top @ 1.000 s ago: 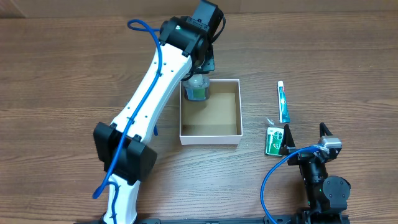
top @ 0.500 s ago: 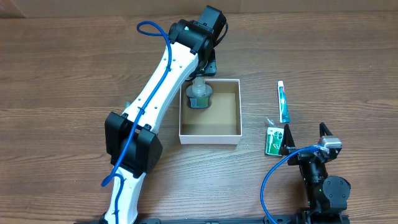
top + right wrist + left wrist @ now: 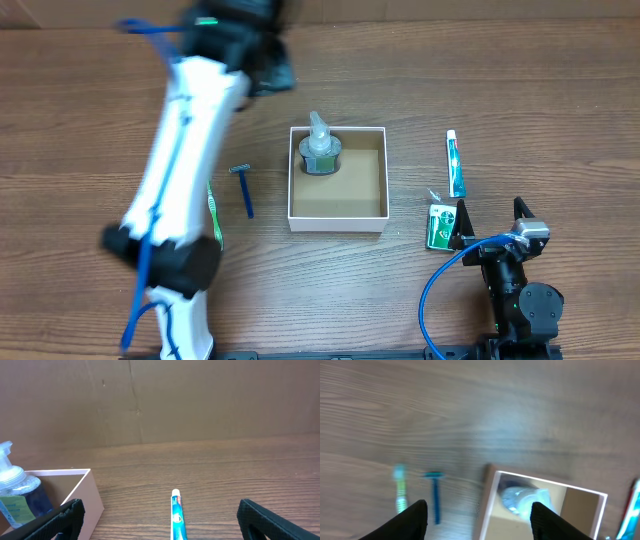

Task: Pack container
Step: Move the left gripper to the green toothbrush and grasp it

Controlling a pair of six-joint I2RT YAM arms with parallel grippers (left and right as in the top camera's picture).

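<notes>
Overhead: the left arm has swung clear up-left, blurred. The bottle it carried now stands inside the container, mid-tabletop. One item judged packed.

Left wrist: left pincer spread, empty, above razor and toothbrush.

Right wrist: right pincer spread, idle. Toothpaste lies unpacked.

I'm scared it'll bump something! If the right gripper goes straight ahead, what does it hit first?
Most likely the toothpaste tube, lying on the table straight ahead between the right gripper's open fingers. How high the gripper rides is unclear, so it might pass above.
</notes>
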